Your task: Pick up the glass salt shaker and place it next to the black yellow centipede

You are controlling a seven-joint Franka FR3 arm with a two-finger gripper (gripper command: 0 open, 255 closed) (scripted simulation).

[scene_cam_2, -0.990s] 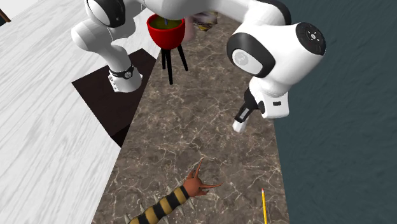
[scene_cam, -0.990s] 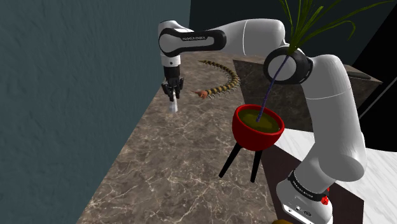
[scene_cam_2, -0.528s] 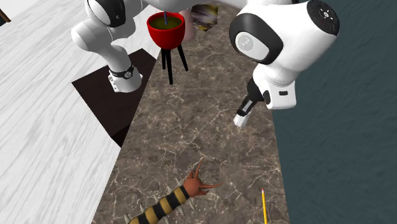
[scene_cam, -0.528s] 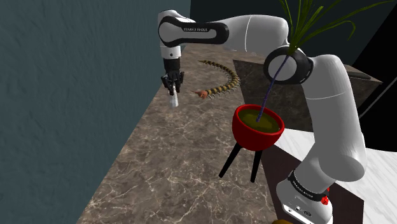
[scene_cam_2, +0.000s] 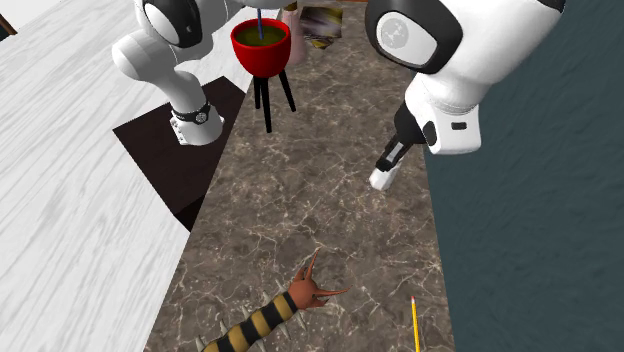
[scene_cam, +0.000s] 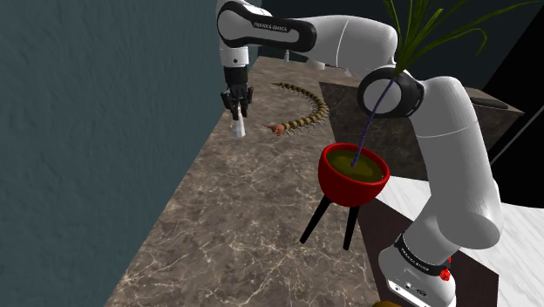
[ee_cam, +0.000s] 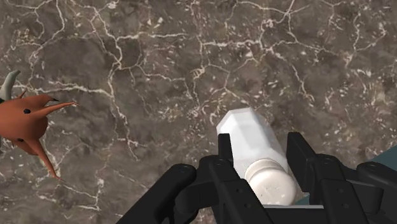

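Observation:
My black gripper [scene_cam: 237,117] is shut on a white salt shaker [scene_cam: 237,129], which hangs from the fingers above the marble counter [scene_cam: 235,227] close to the wall edge. In the wrist view the fingers [ee_cam: 224,147] clasp the shaker [ee_cam: 253,145] near its rounded cap. The black and yellow striped centipede [scene_cam: 302,108] lies on the counter beyond the gripper, and its reddish-brown horned head [ee_cam: 23,121] points toward the shaker, a short way off. In the second exterior view the gripper [scene_cam_2: 388,160] holds the shaker [scene_cam_2: 379,180] well apart from the centipede [scene_cam_2: 268,316].
A red pot [scene_cam: 353,173] on black tripod legs holds a green plant, between the stand and the gripper. A dark teal wall [scene_cam: 96,113] borders the counter. A yellow pencil [scene_cam_2: 414,322] lies near the centipede's head. A raised dark block [scene_cam: 410,122] stands behind the pot.
The arm has lifted, carrying the shaker with it. The centipede and pot have not moved.

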